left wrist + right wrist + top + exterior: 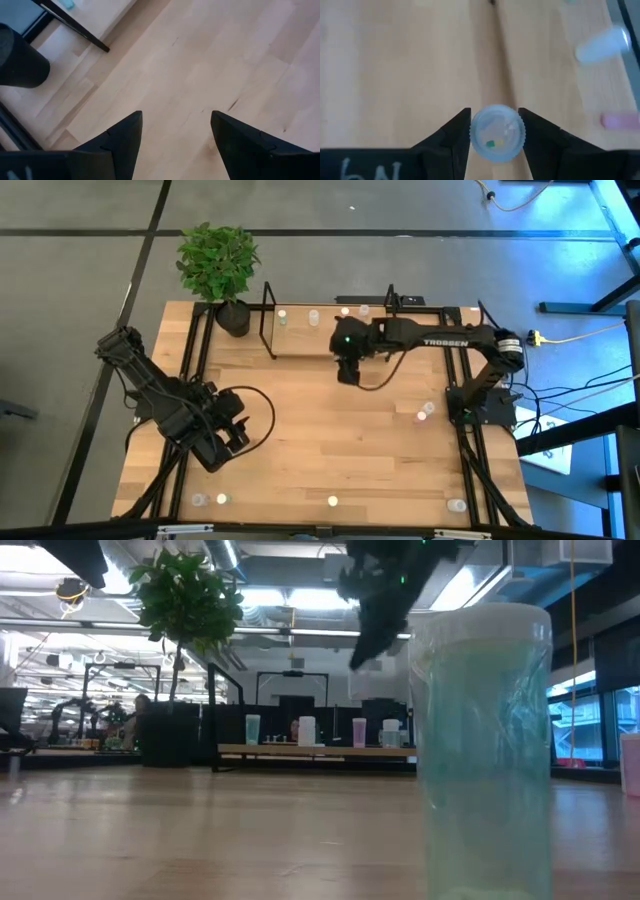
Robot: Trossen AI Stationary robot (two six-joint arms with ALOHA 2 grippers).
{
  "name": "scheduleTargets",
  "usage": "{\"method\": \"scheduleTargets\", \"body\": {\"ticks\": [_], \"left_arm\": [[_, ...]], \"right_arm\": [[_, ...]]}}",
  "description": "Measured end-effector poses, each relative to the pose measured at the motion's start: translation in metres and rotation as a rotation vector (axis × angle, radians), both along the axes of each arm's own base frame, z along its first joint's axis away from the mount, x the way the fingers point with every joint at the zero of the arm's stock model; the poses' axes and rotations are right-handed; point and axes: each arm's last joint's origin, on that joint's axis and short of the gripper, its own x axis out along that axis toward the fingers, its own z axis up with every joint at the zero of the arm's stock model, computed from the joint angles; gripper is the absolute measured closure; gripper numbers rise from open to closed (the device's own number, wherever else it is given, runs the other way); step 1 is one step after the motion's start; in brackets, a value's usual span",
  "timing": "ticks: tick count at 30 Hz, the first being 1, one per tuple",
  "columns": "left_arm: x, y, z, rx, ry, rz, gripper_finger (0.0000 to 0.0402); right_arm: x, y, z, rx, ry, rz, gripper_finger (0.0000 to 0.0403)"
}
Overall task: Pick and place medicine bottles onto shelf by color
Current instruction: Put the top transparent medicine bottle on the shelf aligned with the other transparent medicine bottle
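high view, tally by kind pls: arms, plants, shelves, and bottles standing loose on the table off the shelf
arms: 2
potted plant: 1
shelf: 1
loose bottles: 6
total: 10

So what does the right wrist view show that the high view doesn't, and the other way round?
Only the right wrist view shows the right gripper shut on a clear bottle, seen cap-on between the fingers. Only the high view shows the whole layout: the left gripper open over bare wood at the table's left, all of the shelf at the far edge with bottles on it, the plant, and more bottles along the near edge. Both show the wooden tabletop and bottles standing on the shelf near the right gripper.
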Motion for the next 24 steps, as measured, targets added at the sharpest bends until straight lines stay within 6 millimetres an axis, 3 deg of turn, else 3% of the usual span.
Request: {"method": "scheduleTargets", "body": {"ticks": [6,11,24], "left_arm": [[-0.002,0.002,-0.01,0.025,0.027,0.005,0.0172],[0.0,0.006,-0.015,0.037,0.031,0.028,0.0172],[0.007,0.013,-0.016,0.053,0.009,0.06,0.0172]], "right_arm": [[-0.007,-0.027,-0.019,0.034,-0.032,-0.167,0.0248],[-0.017,-0.042,-0.031,-0.062,-0.002,-0.399,0.0248],[-0.036,-0.062,-0.054,-0.064,-0.022,-0.738,0.0247]]}}
